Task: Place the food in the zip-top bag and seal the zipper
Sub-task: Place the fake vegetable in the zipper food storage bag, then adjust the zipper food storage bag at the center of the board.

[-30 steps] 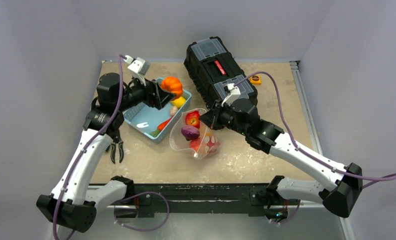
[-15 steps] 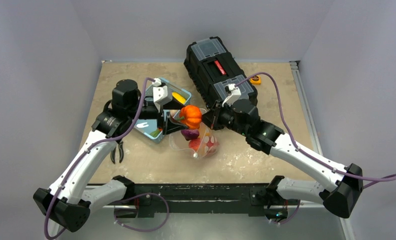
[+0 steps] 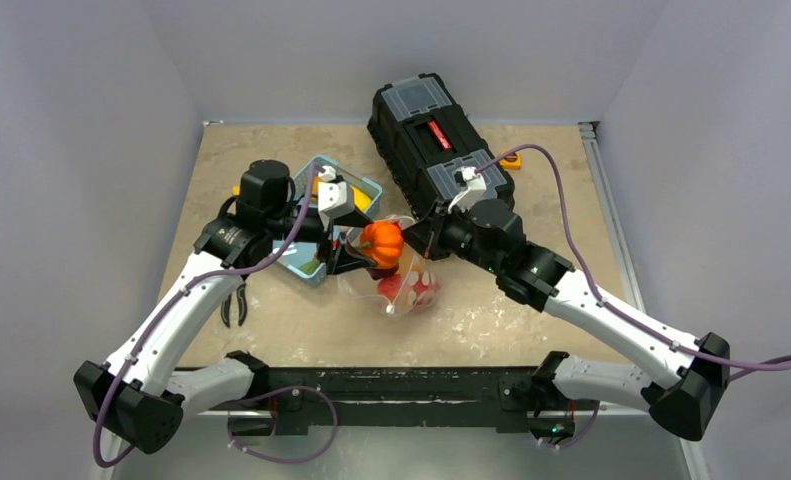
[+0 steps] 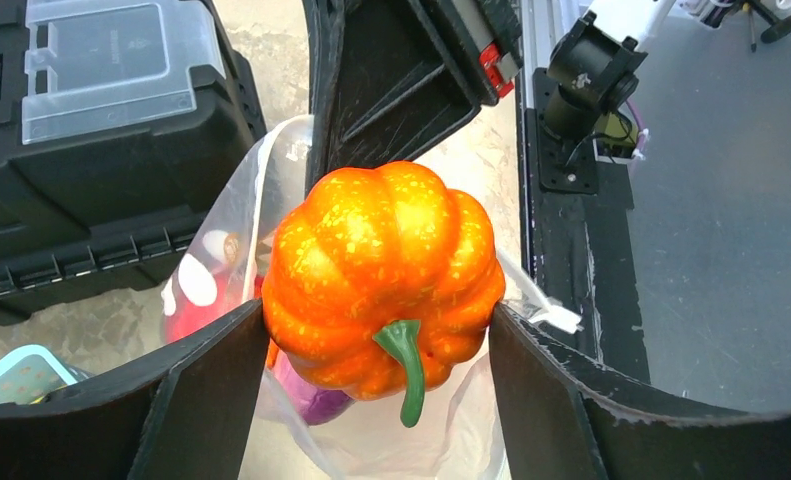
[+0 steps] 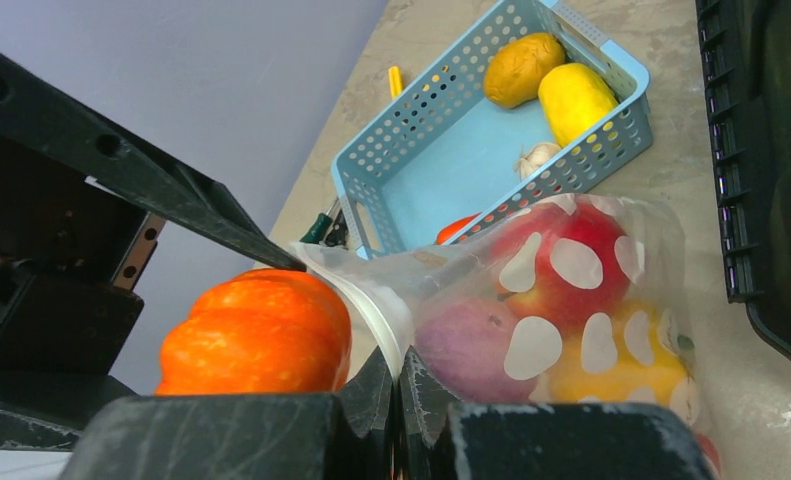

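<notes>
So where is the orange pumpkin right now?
In the top view the orange pumpkin is mid-table, clamped in the left fingers over the mouth of the zip-top bag, just right of the blue basket.

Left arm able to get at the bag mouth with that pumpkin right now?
Probably yes. The right pincer pinches the zip-top bag at its rim, holding the mouth open. The pumpkin in the left pincer hangs right at it with nothing between. Fit looks tight.

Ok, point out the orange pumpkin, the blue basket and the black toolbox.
orange pumpkin [image 4: 381,270], left wrist view, its ribbed body.
blue basket [image 5: 451,170], right wrist view, bare floor.
black toolbox [image 3: 423,138], top view, its lid.
</notes>
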